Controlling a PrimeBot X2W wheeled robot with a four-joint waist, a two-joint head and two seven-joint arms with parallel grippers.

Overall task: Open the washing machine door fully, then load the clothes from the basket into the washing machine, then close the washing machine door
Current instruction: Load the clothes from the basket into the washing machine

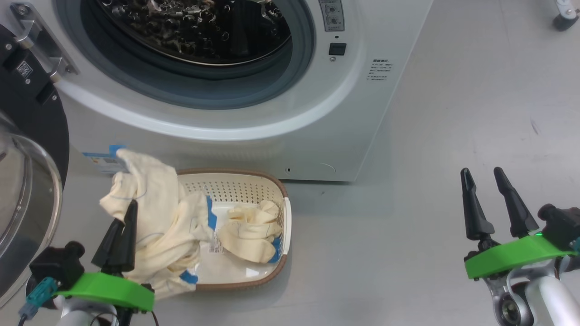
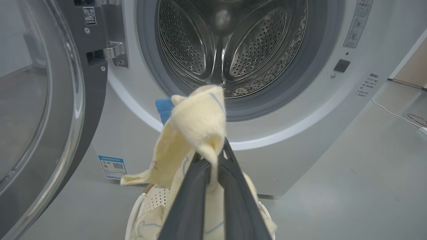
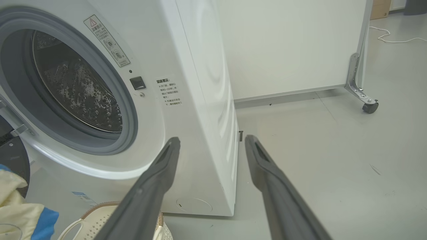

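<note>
QR sticker [image 2: 89,15]: on washing machine door [image 2: 91,110], hinge side.
Warning-triangle label [image 3: 106,41]: washing machine [image 3: 200,66] front.
Chinese notice [image 3: 169,92]: below it, unreadable.
Blue label [image 2: 112,166]: low front, QR code, print illegible.

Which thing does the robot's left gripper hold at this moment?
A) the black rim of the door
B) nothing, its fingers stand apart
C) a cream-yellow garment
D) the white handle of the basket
C: the left gripper is shut on a cream-yellow garment, held up before the open drum, with its lower part hanging over the basket.
</note>
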